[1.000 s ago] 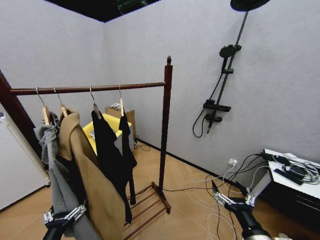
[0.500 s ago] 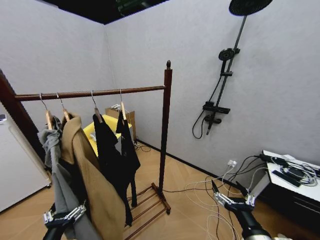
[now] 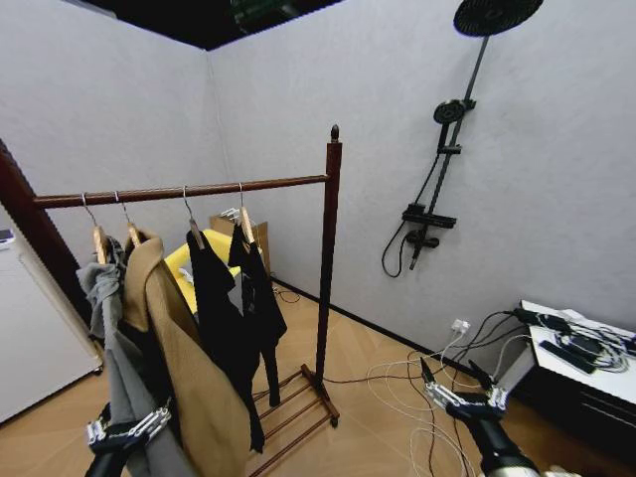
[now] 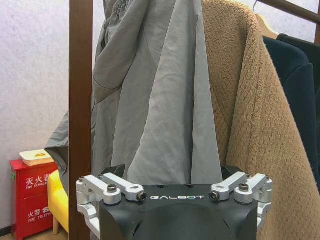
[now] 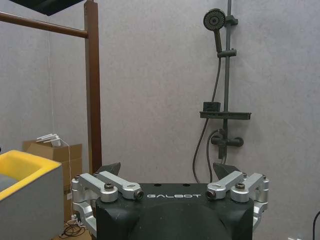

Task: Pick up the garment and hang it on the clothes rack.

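Head view: garment [image 3: 253, 288] on clothes rack [image 3: 329, 248], right at the open left gripper.

Pale grey textured walls [image 3: 129, 109] meet in a corner under a black ceiling [image 3: 199, 15], above a light wooden floor [image 3: 368, 427]. A black shower pole [image 3: 442, 169] with a round head is fixed to the right wall, and white cables [image 3: 407, 383] lie on the floor below a socket. A yellow chair [image 3: 204, 260] and cardboard box [image 3: 256, 234] stand in the corner, a red fire-extinguisher box [image 4: 27, 200] by the wall
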`<state>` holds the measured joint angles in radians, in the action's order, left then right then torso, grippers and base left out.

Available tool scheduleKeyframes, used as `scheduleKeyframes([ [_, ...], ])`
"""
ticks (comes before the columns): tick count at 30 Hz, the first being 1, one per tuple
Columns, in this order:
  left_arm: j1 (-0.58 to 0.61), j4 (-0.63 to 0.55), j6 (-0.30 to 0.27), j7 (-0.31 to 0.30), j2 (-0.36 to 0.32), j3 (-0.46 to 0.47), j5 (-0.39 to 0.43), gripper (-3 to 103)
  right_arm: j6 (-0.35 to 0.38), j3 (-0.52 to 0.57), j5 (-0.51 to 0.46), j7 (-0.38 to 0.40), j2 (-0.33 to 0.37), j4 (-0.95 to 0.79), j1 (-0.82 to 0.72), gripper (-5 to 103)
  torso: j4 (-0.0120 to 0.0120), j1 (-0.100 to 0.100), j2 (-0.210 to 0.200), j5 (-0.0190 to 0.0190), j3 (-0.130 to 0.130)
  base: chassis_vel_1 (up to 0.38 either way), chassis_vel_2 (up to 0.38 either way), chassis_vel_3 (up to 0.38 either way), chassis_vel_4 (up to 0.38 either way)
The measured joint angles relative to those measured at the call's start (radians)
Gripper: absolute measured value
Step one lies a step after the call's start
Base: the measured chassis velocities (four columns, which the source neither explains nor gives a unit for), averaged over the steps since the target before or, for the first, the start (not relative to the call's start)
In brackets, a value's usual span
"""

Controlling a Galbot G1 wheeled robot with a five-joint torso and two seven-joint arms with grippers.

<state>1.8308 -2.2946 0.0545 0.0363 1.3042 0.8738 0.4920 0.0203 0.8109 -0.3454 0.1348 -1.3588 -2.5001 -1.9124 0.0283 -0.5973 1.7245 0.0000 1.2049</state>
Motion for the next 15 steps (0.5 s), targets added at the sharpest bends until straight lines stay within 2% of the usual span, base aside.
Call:
scheduleKeyframes([
  [8,0.000,0.000,0.000,0.000,0.000,0.000,0.000,100,0.000,0.000,0.000,0.000,0.000,0.000,0.000,100,-0.0001,0.000,-0.003,0.0000,-0.001,0.038,-0.040,-0.039,0.037],
  [15,0.000,0.000,0.000,0.000,0.000,0.000,0.000,100,0.000,0.000,0.000,0.000,0.000,0.000,0.000,100,0.0001,0.002,-0.004,0.0004,-0.002,0.179,-0.199,-0.170,0.178],
])
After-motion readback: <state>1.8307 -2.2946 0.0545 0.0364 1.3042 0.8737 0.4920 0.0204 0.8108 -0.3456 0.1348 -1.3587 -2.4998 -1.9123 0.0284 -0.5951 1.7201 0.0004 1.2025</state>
